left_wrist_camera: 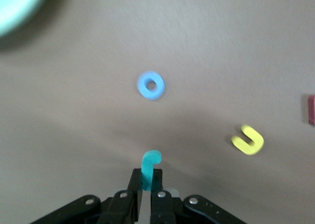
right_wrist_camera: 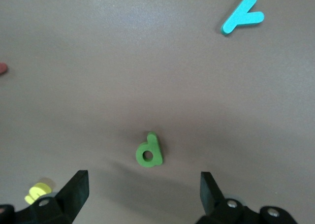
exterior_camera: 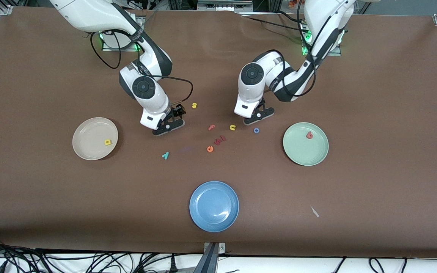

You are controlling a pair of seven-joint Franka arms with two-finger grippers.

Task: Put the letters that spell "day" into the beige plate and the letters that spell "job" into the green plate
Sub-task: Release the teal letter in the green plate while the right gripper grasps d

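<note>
Between the left gripper's [left_wrist_camera: 146, 197] pressed-together fingers sits the teal j [left_wrist_camera: 150, 169], apparently lifted; the right gripper's [right_wrist_camera: 142, 194] fingers spread wide just above the green d [right_wrist_camera: 149, 151].

Left gripper [left_wrist_camera: 146, 194] low over the table, wrist pointing straight down, fingers [left_wrist_camera: 133, 192] pinched together on the teal j [left_wrist_camera: 150, 167]. Right gripper [right_wrist_camera: 143, 192] likewise pointing down, jaws spread wide, nothing between them, green d [right_wrist_camera: 149, 151] just ahead
</note>
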